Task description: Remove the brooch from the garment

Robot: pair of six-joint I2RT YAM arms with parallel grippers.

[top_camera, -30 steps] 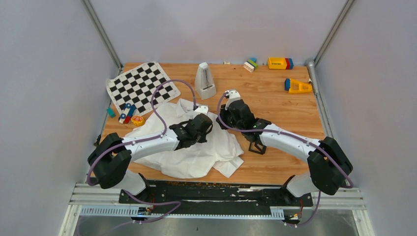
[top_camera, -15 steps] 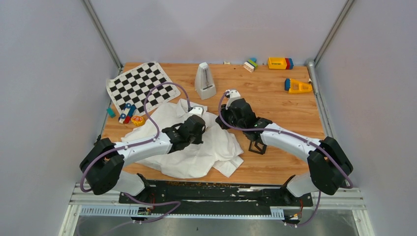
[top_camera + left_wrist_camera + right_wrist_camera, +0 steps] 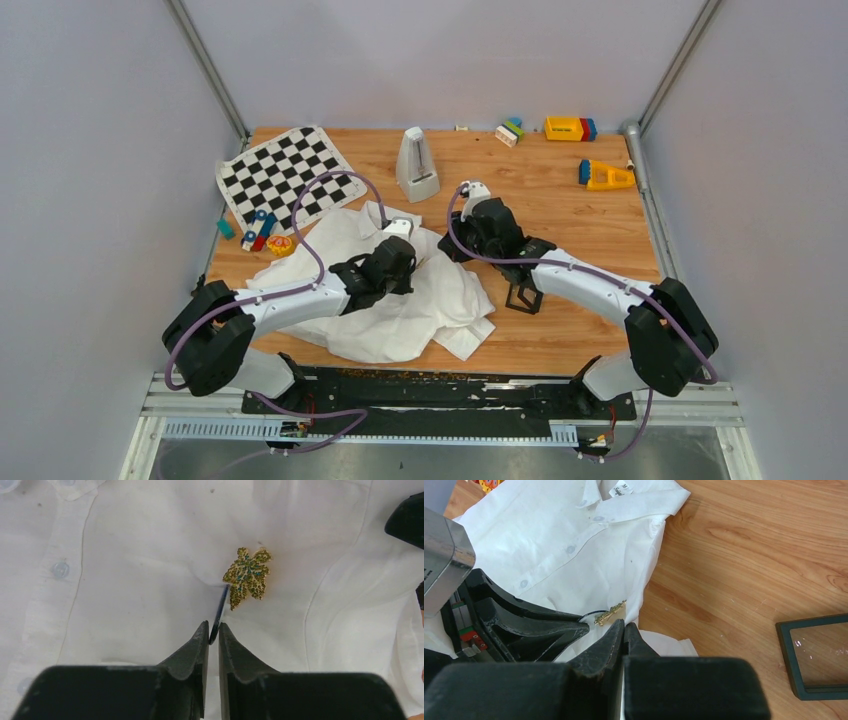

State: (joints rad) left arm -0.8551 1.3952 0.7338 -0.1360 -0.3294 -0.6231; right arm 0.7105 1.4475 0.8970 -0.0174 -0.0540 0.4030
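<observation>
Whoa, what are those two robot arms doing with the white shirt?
They are trying to get a tiny gold leaf brooch off the white shirt. The left pincer is squeezed on a thin dark piece that sticks out right beside the brooch. The right pincer is shut too, low over the shirt close by; I cannot tell whether it pinches any cloth. The brooch lies on the shirt, not yet off.

Only print on show: a small neck label (image 3: 616, 489) inside the garment (image 3: 549, 535) collar, top centre, lettering too blurred to read
</observation>
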